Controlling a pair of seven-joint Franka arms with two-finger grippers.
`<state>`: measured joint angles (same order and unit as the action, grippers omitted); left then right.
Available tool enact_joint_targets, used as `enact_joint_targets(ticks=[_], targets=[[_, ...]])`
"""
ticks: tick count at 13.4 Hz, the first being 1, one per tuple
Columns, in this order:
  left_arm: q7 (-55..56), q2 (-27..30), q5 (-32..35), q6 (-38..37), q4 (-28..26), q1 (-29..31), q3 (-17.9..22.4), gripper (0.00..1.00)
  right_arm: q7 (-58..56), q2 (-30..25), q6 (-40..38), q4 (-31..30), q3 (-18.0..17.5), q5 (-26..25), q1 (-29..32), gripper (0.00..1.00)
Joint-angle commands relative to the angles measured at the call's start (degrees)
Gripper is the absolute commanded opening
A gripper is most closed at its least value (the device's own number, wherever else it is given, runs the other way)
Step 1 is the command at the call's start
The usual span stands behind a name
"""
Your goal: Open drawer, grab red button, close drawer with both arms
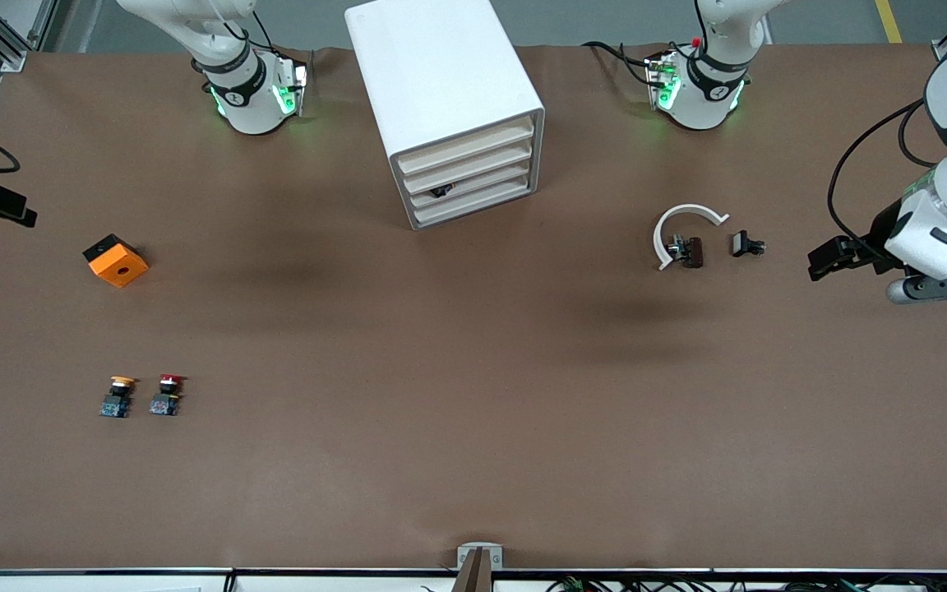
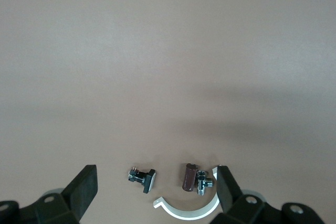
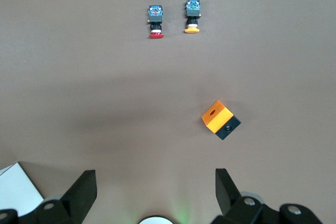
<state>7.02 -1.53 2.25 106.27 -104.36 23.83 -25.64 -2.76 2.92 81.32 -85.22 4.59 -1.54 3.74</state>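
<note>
**Open surface in front of the drawers**

You have bare surface (image 1: pixel 473 395) in front of the cabinet (image 1: pixel 449 99). The red button (image 1: pixel 168 395) has the yellow button (image 1: pixel 117 396) just beside it; the orange cube (image 1: pixel 116 260) sits well apart. Small parts (image 1: pixel 691 247) cluster toward the left arm's end.

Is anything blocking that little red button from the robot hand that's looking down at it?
Nothing visible does. The right gripper hangs open over bare table; the red button lies beside the yellow button, with the orange cube off to one side.

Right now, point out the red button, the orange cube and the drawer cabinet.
red button (image 1: pixel 168 393), front view, on its black body.
orange cube (image 1: pixel 117 261), front view, on its orange top face.
drawer cabinet (image 1: pixel 432 70), front view, on its white top.
</note>
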Motion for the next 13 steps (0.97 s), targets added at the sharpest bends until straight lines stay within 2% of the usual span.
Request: enact_joint_targets(ticks=[1,3,5,8,11,13], targets=[[-1.0,2.8,-1.1,1.0,-2.9,-6.3,6.6,1.00,0.1,-0.5,-1.5,1.9,-0.6,-0.9,1.0,1.00],[-1.0,2.9,-1.1,1.1,-2.6,-16.0,16.0,1.00,3.4,-0.5,-3.8,2.4,-0.7,-0.3,1.0,1.00],[-1.0,3.0,-1.1,1.4,-2.4,-22.0,21.7,1.00,8.1,-0.5,-5.6,2.4,-0.8,1.0,0.8,1.00],[-0.3,3.2,-1.1,2.5,-1.0,-22.2,22.3,1.00,7.3,-1.2,-5.4,2.4,-0.8,1.2,0.9,1.00],[0.2,3.1,-1.1,2.1,2.7,-22.1,22.3,1.00,-1.1,-3.4,-5.8,1.9,-0.7,1.1,1.0,1.00],[1.1,3.1,-1.1,1.9,4.7,-22.1,22.3,1.00,-2.2,-4.4,-6.4,1.8,-0.6,1.0,1.1,1.00]])
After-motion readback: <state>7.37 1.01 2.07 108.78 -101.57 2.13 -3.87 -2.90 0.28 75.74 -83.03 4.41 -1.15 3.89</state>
